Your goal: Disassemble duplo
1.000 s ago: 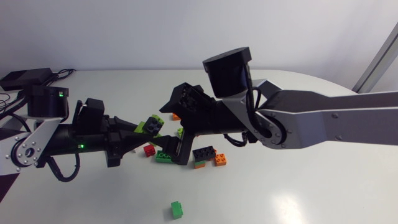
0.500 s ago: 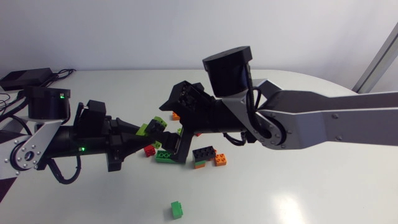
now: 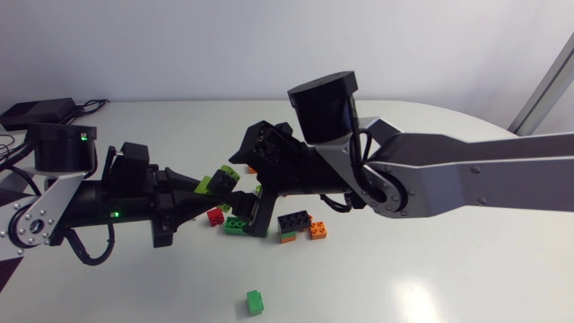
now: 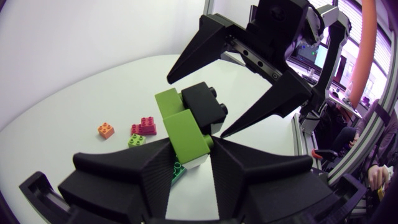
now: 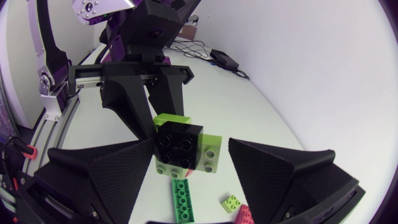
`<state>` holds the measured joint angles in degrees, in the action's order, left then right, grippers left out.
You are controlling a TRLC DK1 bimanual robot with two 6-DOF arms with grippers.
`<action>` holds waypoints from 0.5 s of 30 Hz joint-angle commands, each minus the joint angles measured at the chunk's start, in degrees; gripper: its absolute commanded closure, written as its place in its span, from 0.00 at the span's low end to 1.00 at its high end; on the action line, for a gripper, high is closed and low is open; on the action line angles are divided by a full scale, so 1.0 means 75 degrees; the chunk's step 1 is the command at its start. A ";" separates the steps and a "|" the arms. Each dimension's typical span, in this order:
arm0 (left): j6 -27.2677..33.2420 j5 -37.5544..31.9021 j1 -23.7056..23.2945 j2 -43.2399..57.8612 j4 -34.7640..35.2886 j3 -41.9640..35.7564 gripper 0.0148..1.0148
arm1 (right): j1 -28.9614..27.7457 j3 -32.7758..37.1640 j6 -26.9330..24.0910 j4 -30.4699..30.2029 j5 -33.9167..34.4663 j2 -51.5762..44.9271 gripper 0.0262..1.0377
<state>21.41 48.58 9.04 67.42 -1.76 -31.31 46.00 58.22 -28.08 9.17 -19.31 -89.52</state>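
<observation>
A small Duplo stack, a black brick (image 4: 202,107) on a lime green brick (image 4: 183,134), hangs above the table's middle. My left gripper (image 4: 186,148) is shut on the lime green brick (image 3: 213,183). My right gripper (image 5: 191,149) faces it, open, with one finger on each side of the black brick (image 5: 179,144). A gap shows between at least one finger and the brick. In the head view the right gripper (image 3: 242,184) meets the left gripper (image 3: 220,186) at the stack.
Loose bricks lie on the table under the grippers: a red one (image 3: 216,216), a green one (image 3: 238,224), a black-on-green-on-orange stack (image 3: 293,222), an orange one (image 3: 318,230). A small green brick (image 3: 256,301) lies alone near the front.
My right arm has edged slightly left toward the stack and its fingers have drawn in a little around the black brick. The left gripper keeps its hold.
</observation>
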 commanded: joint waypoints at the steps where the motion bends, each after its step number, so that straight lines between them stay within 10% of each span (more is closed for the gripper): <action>1: 0.0122 -0.0032 0.0049 -0.0094 -0.0070 0.0225 0.82 | 0.0101 -0.0063 0.0099 0.0067 0.0102 -0.0194 0.20; 7: 0.0134 -0.0032 0.0049 -0.0188 -0.0070 0.0249 0.82 | 0.0125 -0.0075 0.0146 0.0137 0.0149 -0.0205 0.43; 15: 0.0134 -0.0032 0.0061 -0.0247 -0.0070 0.0284 0.82 | 0.0160 -0.0110 0.0193 0.0231 0.0161 -0.0205 0.45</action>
<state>21.41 47.75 9.04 66.41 -1.76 -30.94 46.87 58.22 -27.83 9.61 -18.61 -89.56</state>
